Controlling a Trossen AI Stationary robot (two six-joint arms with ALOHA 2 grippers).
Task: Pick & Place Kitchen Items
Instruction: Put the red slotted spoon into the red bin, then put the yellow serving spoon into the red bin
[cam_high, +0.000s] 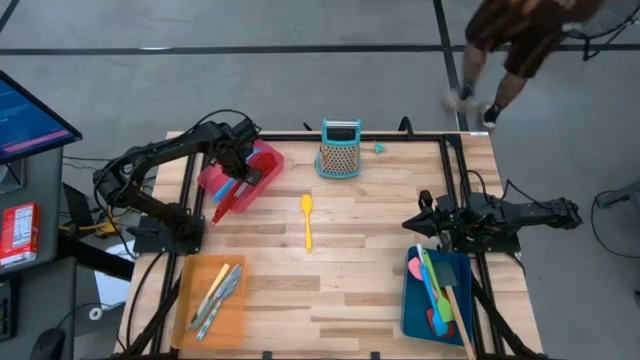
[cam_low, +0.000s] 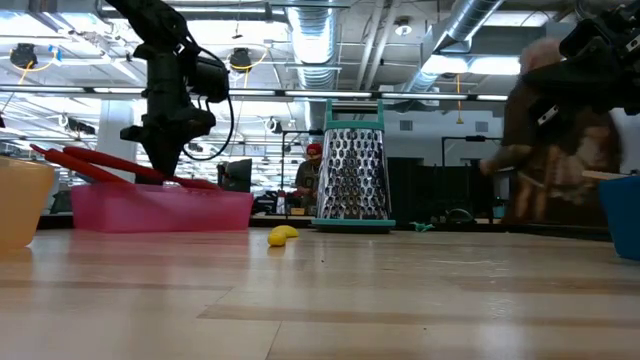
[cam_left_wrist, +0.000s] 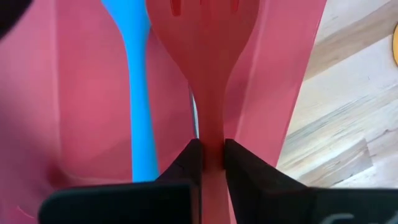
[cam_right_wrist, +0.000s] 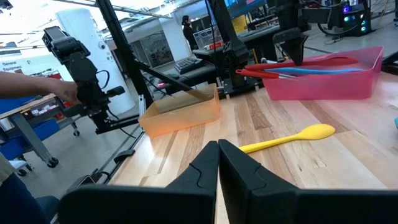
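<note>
We count 3 flat plastic trays on the wooden slatted table (cam_high: 330, 260): 1 red tray (cam_high: 268, 160) at the far left, 1 orange tray (cam_high: 190, 285) at the near left, 1 blue tray (cam_high: 412, 300) at the near right.

The left gripper (cam_left_wrist: 211, 155) hangs over the red tray, its 2 dark fingers (cam_left_wrist: 183, 163) pinched on the narrow neck of 1 red slotted plastic spatula (cam_left_wrist: 208, 37). 1 blue long-handled spoon (cam_left_wrist: 138, 93) lies beside it in the same tray.

1 yellow plastic spoon (cam_high: 307, 220) lies alone mid-table.

The orange tray holds a few silvery cutlery pieces (cam_high: 215, 292); we cannot count them surely. The blue tray holds several coloured spatulas (cam_high: 438, 290), overlapping.

The right gripper (cam_right_wrist: 217, 158) rests above the table near the blue tray, fingers closed together, holding nothing.

1 teal-framed box grater with silvery metal mesh (cam_high: 340, 150) stands upright at the far edge.
</note>
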